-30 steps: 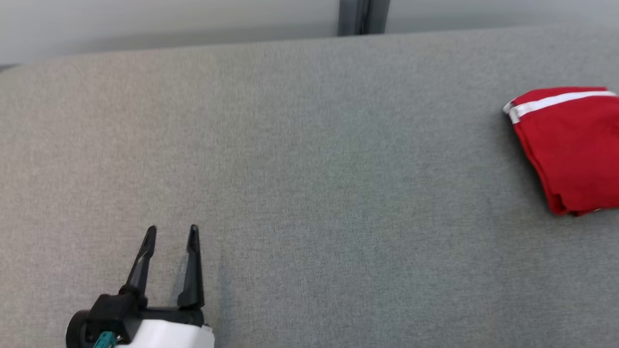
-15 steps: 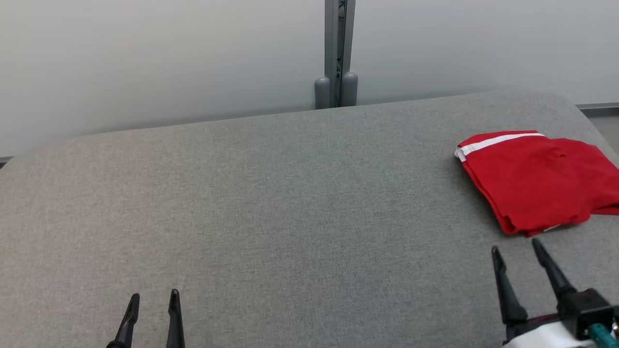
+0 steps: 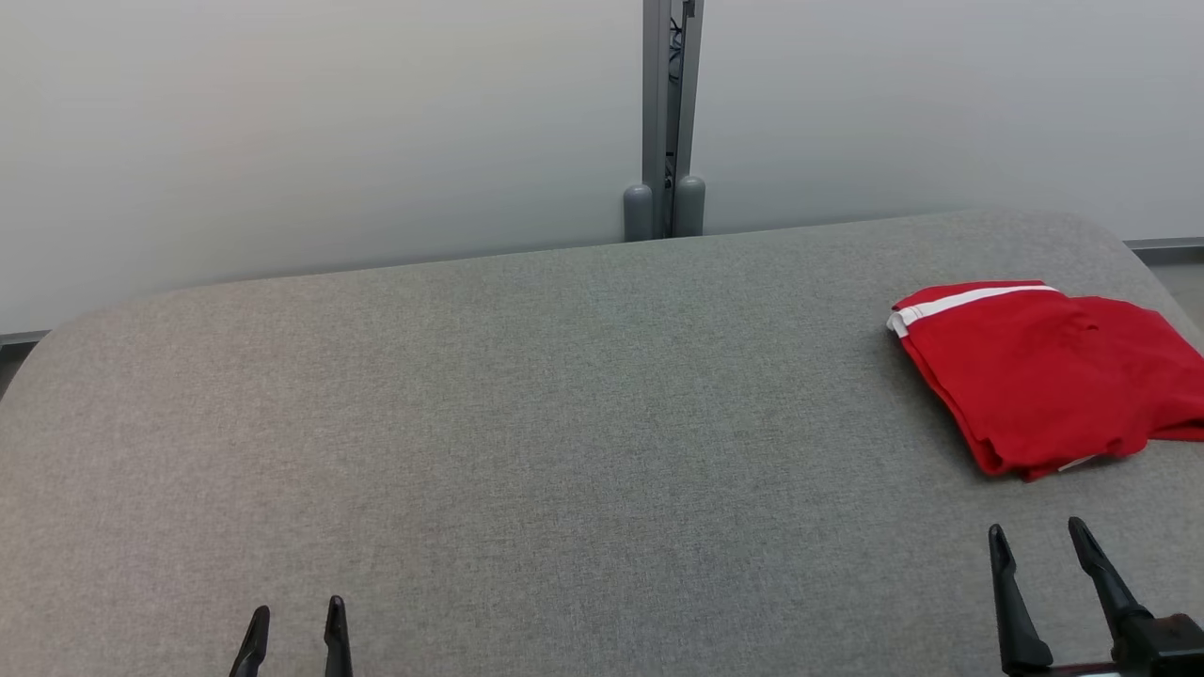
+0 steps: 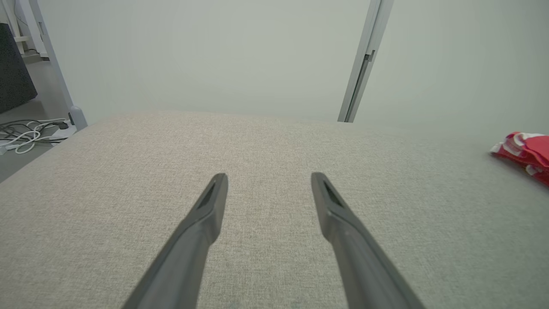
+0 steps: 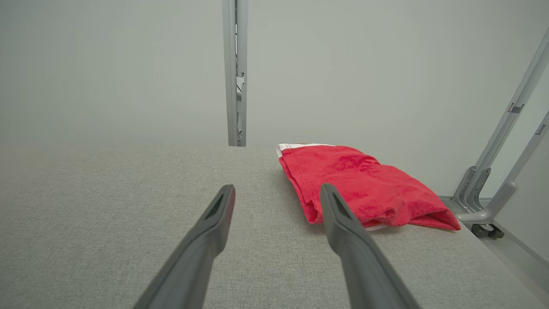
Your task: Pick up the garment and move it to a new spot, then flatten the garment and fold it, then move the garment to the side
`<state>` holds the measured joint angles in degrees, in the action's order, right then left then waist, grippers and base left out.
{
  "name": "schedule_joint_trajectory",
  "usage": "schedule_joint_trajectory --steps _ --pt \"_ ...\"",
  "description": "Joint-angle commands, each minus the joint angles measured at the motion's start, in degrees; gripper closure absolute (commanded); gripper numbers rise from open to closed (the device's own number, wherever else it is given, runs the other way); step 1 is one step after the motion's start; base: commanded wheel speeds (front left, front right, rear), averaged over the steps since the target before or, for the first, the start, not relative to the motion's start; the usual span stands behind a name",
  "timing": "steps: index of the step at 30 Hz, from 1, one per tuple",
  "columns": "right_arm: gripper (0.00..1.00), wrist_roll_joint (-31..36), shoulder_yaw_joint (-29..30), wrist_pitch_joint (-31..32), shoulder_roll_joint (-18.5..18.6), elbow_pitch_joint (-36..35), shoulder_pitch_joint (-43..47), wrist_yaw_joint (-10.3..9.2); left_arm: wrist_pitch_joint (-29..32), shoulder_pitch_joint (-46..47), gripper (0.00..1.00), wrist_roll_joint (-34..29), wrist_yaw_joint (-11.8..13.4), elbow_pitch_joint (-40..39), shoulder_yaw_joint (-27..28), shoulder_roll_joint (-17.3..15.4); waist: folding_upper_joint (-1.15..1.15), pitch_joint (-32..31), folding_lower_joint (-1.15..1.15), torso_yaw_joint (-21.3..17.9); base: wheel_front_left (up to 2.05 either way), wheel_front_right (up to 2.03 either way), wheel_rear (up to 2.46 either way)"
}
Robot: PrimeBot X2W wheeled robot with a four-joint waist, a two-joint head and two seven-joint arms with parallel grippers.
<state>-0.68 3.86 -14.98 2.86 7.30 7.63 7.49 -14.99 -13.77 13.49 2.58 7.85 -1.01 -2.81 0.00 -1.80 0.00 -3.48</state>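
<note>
The garment (image 3: 1044, 371) is red with a white band, folded into a compact stack near the right end of the grey padded table (image 3: 527, 423). It also lies ahead and right of my right fingers in the right wrist view (image 5: 360, 189) and at the far right edge in the left wrist view (image 4: 525, 150). My right gripper (image 3: 1035, 541) stands open at the lower right, short of the garment and apart from it, nothing between its fingers (image 5: 276, 189). My left gripper (image 3: 296, 616) is open at the lower left over bare cloth (image 4: 268, 178).
A pale wall with a grey vertical post (image 3: 666, 113) backs the table. The table's right end curves down close behind the garment. Grey metal legs on casters (image 5: 493, 189) stand beyond that end. Cables (image 4: 30, 133) lie on the floor off the left end.
The head camera has tilted up, bringing the wall, the post and my right gripper into view and showing more of the garment. Both grippers stay open; the garment lies where it was.
</note>
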Motion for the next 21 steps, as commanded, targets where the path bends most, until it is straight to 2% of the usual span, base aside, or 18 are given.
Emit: schedule_joint_trajectory --steps 1,21 --pt "0.0 -0.5 0.5 -0.3 0.2 0.2 -0.1 0.01 -0.3 -0.5 0.0 0.1 0.1 0.1 0.1 -0.2 0.0 -0.1 0.0 0.1 0.0 0.0 0.0" --pt "0.0 -0.3 1.7 -0.3 0.2 1.7 -1.2 0.01 -0.3 -0.3 0.0 0.1 -0.3 -0.4 0.4 -0.2 0.0 0.0 0.0 0.8 0.0 0.0 0.0"
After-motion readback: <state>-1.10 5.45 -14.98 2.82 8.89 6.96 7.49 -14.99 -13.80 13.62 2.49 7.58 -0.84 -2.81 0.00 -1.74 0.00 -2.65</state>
